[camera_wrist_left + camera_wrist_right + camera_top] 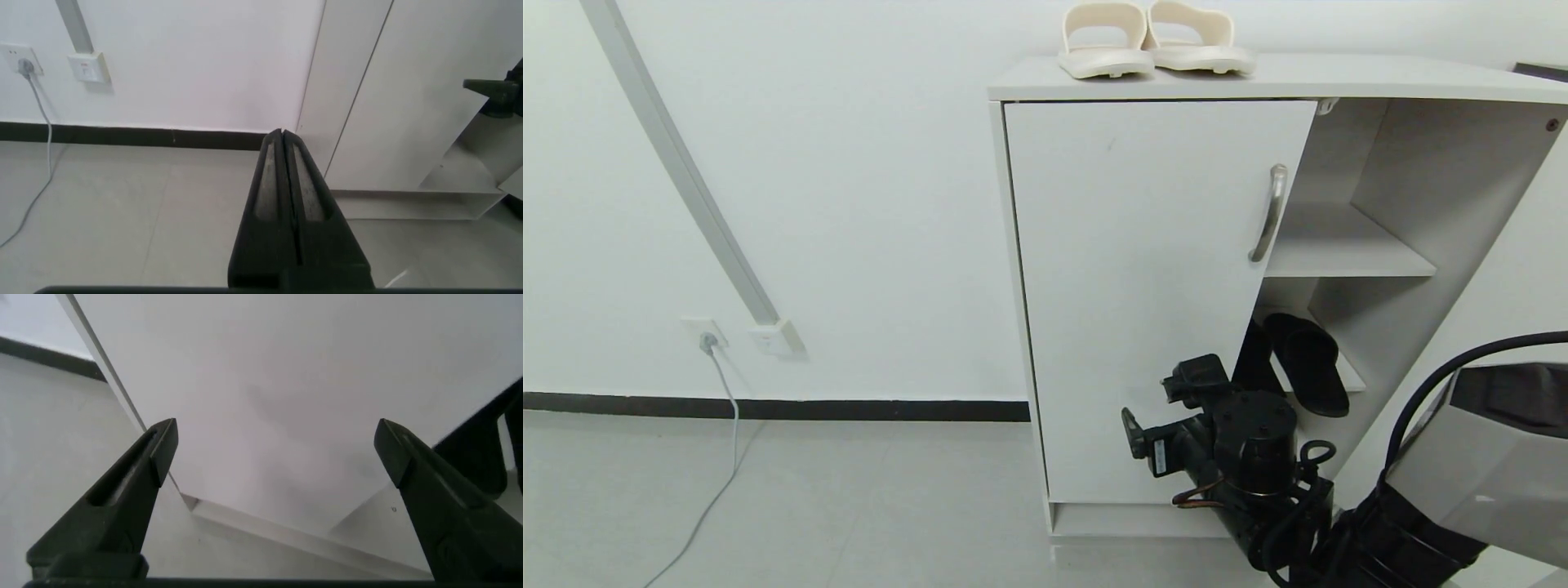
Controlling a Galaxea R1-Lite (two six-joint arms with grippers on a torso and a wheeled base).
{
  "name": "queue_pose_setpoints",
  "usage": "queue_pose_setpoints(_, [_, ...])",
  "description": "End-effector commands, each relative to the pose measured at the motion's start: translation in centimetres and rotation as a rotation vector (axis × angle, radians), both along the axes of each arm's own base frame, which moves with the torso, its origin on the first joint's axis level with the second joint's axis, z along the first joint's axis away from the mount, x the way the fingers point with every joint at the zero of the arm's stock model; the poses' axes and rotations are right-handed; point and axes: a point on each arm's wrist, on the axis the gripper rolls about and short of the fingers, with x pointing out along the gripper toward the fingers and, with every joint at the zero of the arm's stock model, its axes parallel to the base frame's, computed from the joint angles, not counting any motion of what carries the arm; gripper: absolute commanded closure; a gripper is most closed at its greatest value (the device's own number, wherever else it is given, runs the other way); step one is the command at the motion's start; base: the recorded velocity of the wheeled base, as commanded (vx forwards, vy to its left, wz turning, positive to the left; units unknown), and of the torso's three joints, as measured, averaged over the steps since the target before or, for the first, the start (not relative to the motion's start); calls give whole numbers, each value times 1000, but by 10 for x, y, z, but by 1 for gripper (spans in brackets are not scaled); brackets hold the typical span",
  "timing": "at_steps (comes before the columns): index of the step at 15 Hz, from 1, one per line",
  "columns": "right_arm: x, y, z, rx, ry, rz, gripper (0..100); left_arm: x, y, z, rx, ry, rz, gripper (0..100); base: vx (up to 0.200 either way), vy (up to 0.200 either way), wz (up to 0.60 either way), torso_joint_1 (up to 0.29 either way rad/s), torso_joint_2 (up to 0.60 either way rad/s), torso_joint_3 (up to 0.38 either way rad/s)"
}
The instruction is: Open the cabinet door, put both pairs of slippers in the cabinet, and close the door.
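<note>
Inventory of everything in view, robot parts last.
cabinet: 1, white, against the wall
door: 1, white, across the cabinet's left part
handle: 1, silver, door's right edge
beige slippers: 1 pair, cream, on the cabinet top
black slippers: 1 pair, black, lower shelf, open right side; one partly behind the door edge
wall plates: 2, white, low, left of the cabinet
cable: 1, grey, from one plate to the floor
wall strip: 1, grey, slanting up from the other plate
left gripper: 1, black, shut, held nearly level
right gripper: 1, black, open, facing the door's lower part
</note>
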Motion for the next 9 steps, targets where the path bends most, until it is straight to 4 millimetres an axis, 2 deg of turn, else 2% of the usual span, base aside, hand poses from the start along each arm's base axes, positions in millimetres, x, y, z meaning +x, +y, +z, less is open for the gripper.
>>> queue_pose_setpoints(1, [0,1,0,5,-5,2,0,0,0,0,0,0,0,100,0,0,0,7,-256,-286])
queue_pose_setpoints(3, [0,1,2,15,-19,2,0,0,0,0,-1,0,0,100,0,0,0,19,-161,-347])
queue_pose_setpoints(6, [0,2,6,11,-63,8,0,0,0,0,0,-2,0,100,0,0,0,36,-525,-367])
queue_pose_setpoints(9, [0,1,6,11,-63,8,0,0,0,0,0,0,0,100,0,0,0,108,-466,-351])
